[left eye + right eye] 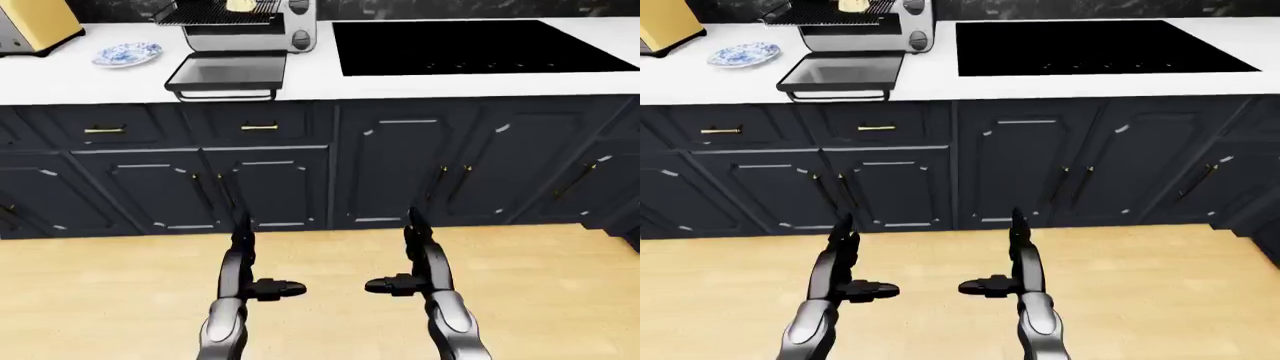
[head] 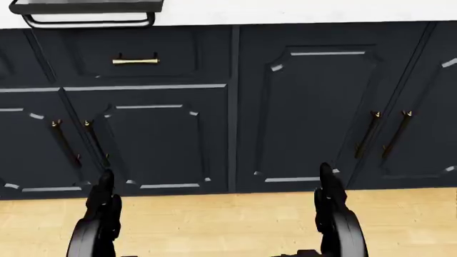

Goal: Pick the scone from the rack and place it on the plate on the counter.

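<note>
Left-eye view, scone on rack, well apart from open fingers

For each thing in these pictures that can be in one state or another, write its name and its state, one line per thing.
Toaster oven: door folded down open, rack pulled out.
Scone: on the rack, not yet picked.
Plate: on the counter, empty.
Cabinet doors: shut.
Drawers: shut.
Left hand: open, empty, held low over the floor.
Right hand: open, empty, held low.
</note>
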You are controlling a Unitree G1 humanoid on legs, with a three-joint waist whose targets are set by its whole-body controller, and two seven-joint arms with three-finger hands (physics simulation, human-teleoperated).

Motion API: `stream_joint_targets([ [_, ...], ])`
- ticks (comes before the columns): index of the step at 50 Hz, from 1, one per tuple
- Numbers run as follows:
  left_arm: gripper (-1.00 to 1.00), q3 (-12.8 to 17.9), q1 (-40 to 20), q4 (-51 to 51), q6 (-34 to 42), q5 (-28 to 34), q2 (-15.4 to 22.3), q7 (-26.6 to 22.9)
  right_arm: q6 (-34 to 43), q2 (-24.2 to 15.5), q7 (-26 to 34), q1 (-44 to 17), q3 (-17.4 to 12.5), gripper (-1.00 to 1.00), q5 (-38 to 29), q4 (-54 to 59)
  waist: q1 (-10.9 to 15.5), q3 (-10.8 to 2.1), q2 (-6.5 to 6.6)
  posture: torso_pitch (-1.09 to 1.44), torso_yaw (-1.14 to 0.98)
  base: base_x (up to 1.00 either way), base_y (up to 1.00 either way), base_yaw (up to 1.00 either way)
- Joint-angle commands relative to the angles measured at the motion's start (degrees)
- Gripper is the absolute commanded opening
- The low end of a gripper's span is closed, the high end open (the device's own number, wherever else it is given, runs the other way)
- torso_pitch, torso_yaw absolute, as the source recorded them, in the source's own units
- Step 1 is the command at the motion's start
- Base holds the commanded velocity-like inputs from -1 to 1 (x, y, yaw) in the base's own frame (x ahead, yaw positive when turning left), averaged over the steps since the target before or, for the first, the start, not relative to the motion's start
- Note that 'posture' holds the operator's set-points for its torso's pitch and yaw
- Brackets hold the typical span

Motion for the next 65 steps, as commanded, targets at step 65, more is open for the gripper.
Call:
stream_joint_targets([
  [65, 1.00, 11.36, -61.33, -25.63, 54.65, -5.97, 28.63, -3.52, 54.69, -29.13, 4.34, -67.32, -10.87, 1.00, 8.83, -26.16, -0.24, -2.21, 0.03, 0.00, 0.00, 0.06, 0.09, 0.00],
])
